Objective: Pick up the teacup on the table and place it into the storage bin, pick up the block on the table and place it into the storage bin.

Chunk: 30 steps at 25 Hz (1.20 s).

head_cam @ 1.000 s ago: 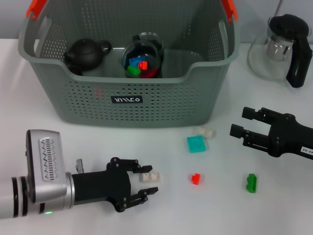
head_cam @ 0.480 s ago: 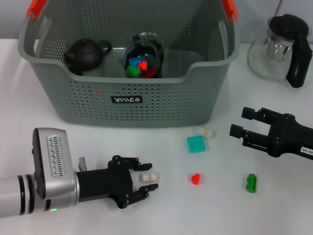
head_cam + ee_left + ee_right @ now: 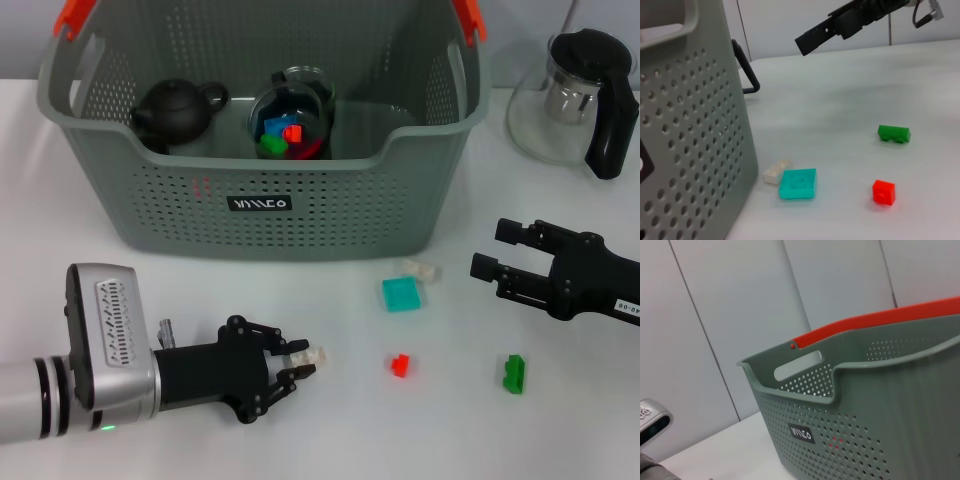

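My left gripper (image 3: 296, 364) lies low on the table at the front left, closing on a small white block (image 3: 310, 355). Behind it stands the grey perforated storage bin (image 3: 300, 180), with its wall (image 3: 690, 125) close in the left wrist view and its front (image 3: 865, 405) filling the right wrist view. A glass teacup (image 3: 292, 125) holding coloured blocks stands inside the bin. My right gripper (image 3: 490, 252) hovers open at the right, empty, and shows far off as the right gripper (image 3: 840, 25) in the left wrist view.
On the table lie a teal block (image 3: 402, 294) (image 3: 798, 183), another white block (image 3: 422, 269) (image 3: 776, 171), a red block (image 3: 400, 365) (image 3: 883, 192) and a green block (image 3: 514, 373) (image 3: 894, 133). A black teapot (image 3: 175, 105) sits in the bin. A glass kettle (image 3: 575, 100) stands back right.
My left gripper's fingers are now closing on the white block, and the block has shifted slightly. The right arm has not moved.
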### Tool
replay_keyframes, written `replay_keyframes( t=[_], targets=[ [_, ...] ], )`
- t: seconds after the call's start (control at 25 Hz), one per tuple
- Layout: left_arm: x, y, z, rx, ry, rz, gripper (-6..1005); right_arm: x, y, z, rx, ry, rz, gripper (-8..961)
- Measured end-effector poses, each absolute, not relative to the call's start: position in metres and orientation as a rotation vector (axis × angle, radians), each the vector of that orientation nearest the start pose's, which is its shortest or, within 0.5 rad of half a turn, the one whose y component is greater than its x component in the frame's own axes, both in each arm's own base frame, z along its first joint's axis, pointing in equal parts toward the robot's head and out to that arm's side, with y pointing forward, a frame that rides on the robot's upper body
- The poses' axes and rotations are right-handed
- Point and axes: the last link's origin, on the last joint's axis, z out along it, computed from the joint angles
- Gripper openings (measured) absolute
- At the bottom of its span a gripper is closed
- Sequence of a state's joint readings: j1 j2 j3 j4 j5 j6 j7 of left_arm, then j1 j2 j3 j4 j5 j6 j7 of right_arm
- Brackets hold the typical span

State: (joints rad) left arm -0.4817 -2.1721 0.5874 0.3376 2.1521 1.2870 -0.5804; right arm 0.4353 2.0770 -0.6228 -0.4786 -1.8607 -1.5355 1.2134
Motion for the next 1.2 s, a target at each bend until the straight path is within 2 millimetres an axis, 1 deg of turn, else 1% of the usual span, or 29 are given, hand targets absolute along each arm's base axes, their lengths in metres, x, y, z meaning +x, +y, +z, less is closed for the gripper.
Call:
replay_keyframes(
  t=[0.08,0.32,0.4,0.52,0.64,0.76,0.8,0.88,1.0,1.12,1.2],
  targets=[
    [-0.303,0.275,-0.097,-2.747,-0.07,-0.413,356,0.294,0.3,-0.011,-2.529,0.725,0.889,760],
    [-0.303,0.274,-0.094,-2.746,-0.068,-0.43,192,0.294,0.301,-0.011,-2.529,0.724,0.888,760],
    [-0.3,0.273,-0.089,-2.752,-0.067,-0.469,192,0.293,0.301,-0.011,-2.528,0.73,0.889,760],
    [-0.294,0.269,-0.071,-2.766,-0.094,-0.582,191,0.293,0.302,-0.01,-2.527,0.739,0.89,761],
    [-0.285,0.267,-0.044,-2.76,-0.124,-0.745,190,0.293,0.303,-0.01,-2.525,0.738,0.89,761],
    [-0.274,0.27,-0.018,-2.712,-0.131,-0.917,190,0.292,0.304,-0.01,-2.524,0.734,0.887,761],
    [-0.269,0.274,-0.006,-2.677,-0.131,-0.991,191,0.292,0.304,-0.01,-2.524,0.732,0.885,761],
    [-0.261,0.282,0.008,-2.618,-0.138,-1.076,191,0.292,0.305,-0.01,-2.524,0.73,0.885,761],
    [-0.246,0.303,0.032,-2.536,-0.158,-1.171,192,0.291,0.305,-0.011,-2.524,0.728,0.887,761],
    [-0.227,0.325,0.052,-2.529,-0.201,-1.198,198,0.29,0.306,-0.011,-2.525,0.726,0.887,760],
    [-0.212,0.344,0.066,-2.551,-0.252,-1.15,210,0.29,0.306,-0.011,-2.524,0.726,0.887,760]
  ],
)
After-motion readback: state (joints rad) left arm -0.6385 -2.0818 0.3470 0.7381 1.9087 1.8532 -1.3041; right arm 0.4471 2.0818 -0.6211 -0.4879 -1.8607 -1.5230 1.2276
